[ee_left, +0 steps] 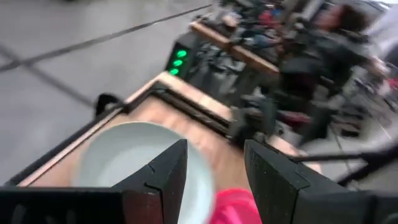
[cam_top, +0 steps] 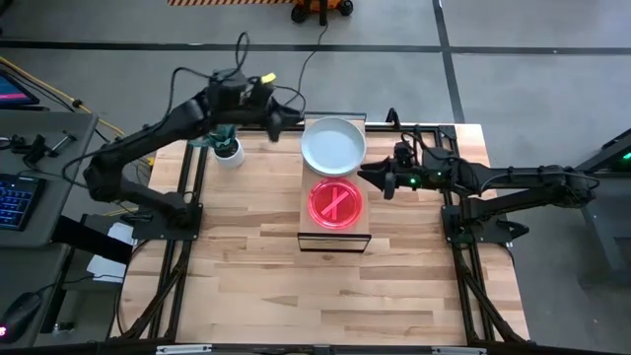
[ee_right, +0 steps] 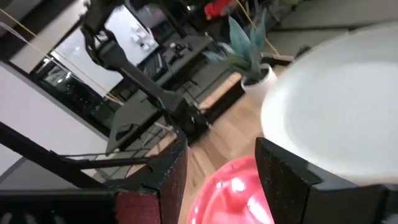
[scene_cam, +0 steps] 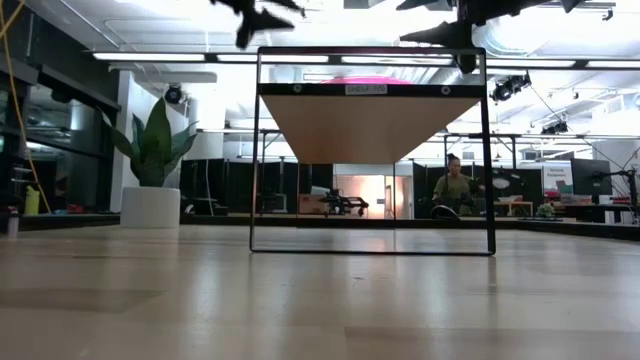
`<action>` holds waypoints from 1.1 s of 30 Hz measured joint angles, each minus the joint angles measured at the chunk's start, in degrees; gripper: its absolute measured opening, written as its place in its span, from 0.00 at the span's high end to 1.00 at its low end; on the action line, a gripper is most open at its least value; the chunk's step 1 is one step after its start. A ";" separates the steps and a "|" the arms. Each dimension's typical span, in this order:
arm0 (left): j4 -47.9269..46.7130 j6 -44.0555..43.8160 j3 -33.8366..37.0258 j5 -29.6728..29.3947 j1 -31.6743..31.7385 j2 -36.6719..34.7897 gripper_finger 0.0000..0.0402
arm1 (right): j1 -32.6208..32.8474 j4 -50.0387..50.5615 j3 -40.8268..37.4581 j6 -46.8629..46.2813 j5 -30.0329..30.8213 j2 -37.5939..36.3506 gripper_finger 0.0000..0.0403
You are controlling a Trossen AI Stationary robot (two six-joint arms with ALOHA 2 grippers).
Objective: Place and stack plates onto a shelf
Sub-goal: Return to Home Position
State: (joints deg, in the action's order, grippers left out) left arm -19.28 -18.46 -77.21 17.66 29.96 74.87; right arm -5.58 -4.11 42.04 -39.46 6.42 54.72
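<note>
**High view.** The plates in sight lay on the shelf [cam_top: 360, 229] in two piles, with the white plates [cam_top: 333, 144] at 12 o'clock of the pink plates [cam_top: 335, 204]. The left gripper [cam_top: 298, 122] hovered at 10 o'clock of the white pile, and the right gripper [cam_top: 367, 177] at 2 o'clock of the pink pile. Each had its fingers parted and held nothing. Stacking appeared complete, so the step in hand was judged to be the retreat to rest. The next move called for drawing the left arm outward and down without brushing either pile.

The right gripper [ee_right: 221, 152], jaws apart, faced a pink plate [ee_right: 239, 193], a white plate [ee_right: 336, 118] beside it, a potted plant [ee_right: 249, 53] beyond.
</note>
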 joint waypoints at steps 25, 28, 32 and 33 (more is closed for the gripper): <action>48.79 1.56 49.87 -23.98 -34.06 -34.60 1.00 | 0.00 -1.32 0.00 2.01 0.17 0.02 0.58; 54.00 1.47 54.87 -25.25 -35.34 -36.37 1.00 | 0.00 -1.32 0.00 2.01 -0.31 0.02 0.58; 55.65 1.09 60.14 -25.32 -35.66 -39.51 1.00 | 0.00 -1.32 0.00 2.01 -3.96 0.01 0.58; 55.70 1.07 61.49 -25.36 -35.62 -40.55 1.00 | 0.00 -1.32 0.00 2.01 -4.92 0.02 0.58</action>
State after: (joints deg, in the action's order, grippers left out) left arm 36.42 -17.39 -15.72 -7.70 -5.66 34.33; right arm -5.58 -5.43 42.04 -37.45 1.50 54.74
